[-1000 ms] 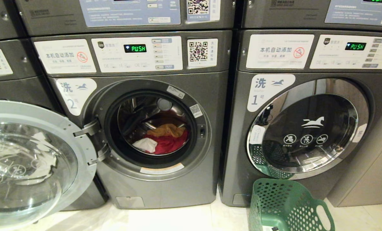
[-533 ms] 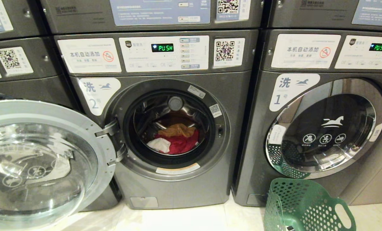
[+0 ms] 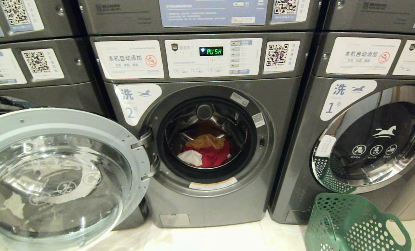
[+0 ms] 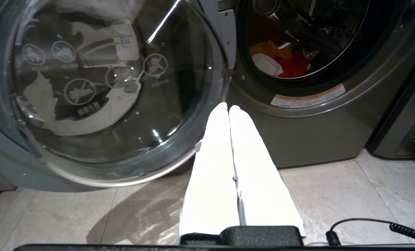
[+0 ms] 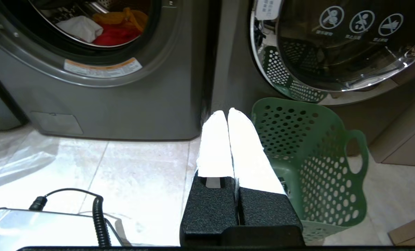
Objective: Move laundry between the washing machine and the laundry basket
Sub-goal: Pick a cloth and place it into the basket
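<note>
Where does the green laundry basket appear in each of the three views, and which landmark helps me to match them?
Head view: the laundry basket stands at the lower right, on the floor before the machine labelled 1.
Left wrist view: it is not in this picture.
Right wrist view: it stands right of centre, just behind the right gripper.
Shared landmark: the red garment inside the open washing machine shows in all three.

The head view looks forward and slightly down, squarely at the washing machine (image 3: 207, 139) labelled 2. Both wrist views sit low near the floor (image 4: 332, 195), looking forward past each closed tool. The left wrist view faces the open door (image 4: 99, 87); the right wrist view faces the laundry basket (image 5: 312, 164). All 3 share the laundry (image 3: 207, 153).
</note>
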